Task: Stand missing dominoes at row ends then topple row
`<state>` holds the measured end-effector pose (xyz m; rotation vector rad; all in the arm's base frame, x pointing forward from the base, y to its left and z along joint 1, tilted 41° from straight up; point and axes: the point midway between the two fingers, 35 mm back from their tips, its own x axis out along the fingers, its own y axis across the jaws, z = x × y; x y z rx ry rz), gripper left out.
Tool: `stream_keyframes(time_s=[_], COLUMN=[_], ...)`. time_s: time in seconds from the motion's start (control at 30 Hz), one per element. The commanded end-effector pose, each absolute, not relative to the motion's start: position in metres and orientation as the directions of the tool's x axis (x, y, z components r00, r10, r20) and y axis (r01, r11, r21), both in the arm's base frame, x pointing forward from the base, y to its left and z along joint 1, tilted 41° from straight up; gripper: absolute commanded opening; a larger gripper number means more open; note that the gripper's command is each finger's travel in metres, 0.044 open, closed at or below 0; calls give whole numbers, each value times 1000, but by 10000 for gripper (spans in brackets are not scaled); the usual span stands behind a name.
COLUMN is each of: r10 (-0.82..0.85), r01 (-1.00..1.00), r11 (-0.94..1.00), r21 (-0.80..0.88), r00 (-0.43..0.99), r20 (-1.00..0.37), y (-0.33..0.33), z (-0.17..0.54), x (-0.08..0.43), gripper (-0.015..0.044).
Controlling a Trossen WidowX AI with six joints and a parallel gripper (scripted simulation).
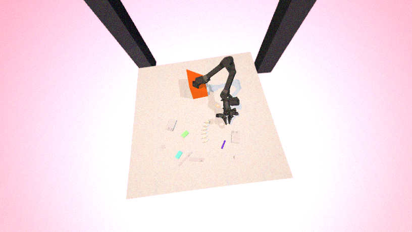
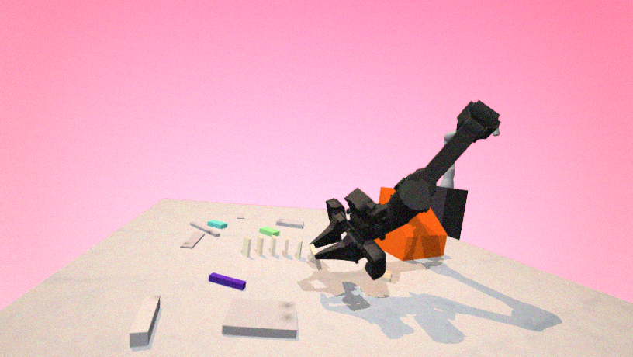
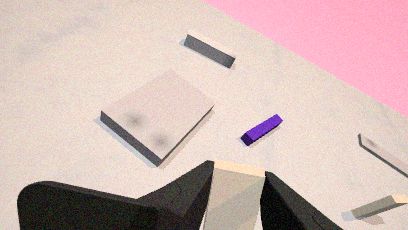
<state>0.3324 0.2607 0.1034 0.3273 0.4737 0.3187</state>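
My gripper (image 1: 228,123) (image 2: 313,251) (image 3: 239,168) is shut on a pale domino (image 2: 316,262) (image 3: 235,200), which leans in the exterior view. Its fingers point down and forward beside one end of the row. Several pale dominoes (image 1: 204,133) (image 2: 273,246) stand upright in a slightly curved row; the gripper is right of the row's upper end in the top view. In the exterior view that end is partly hidden behind the fingers. One row domino (image 3: 377,207) shows at the wrist view's lower right. A loose pale domino (image 1: 217,105) (image 2: 386,275) lies on the table near the arm.
An orange block (image 1: 199,93) (image 2: 423,248) stands behind the gripper. A purple bar (image 1: 223,144) (image 2: 226,281) (image 3: 261,130) and a grey slab (image 1: 235,136) (image 2: 261,317) (image 3: 157,117) lie beside the row. Green (image 1: 185,133) (image 2: 268,231) and turquoise (image 1: 178,154) (image 2: 217,223) blocks lie across it.
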Motion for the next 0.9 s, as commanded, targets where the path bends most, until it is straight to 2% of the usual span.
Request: stream_keyframes(time_s=[0.0, 0.67, 0.87], r10=[346, 205, 191], r01=[-200, -148, -146], r11=[888, 747, 729], r21=[413, 649, 669], r00=[883, 979, 982], r20=[-316, -12, 6], y=[256, 217, 212], z=[108, 139, 141], x=[323, 271, 267], gripper=[107, 107, 107])
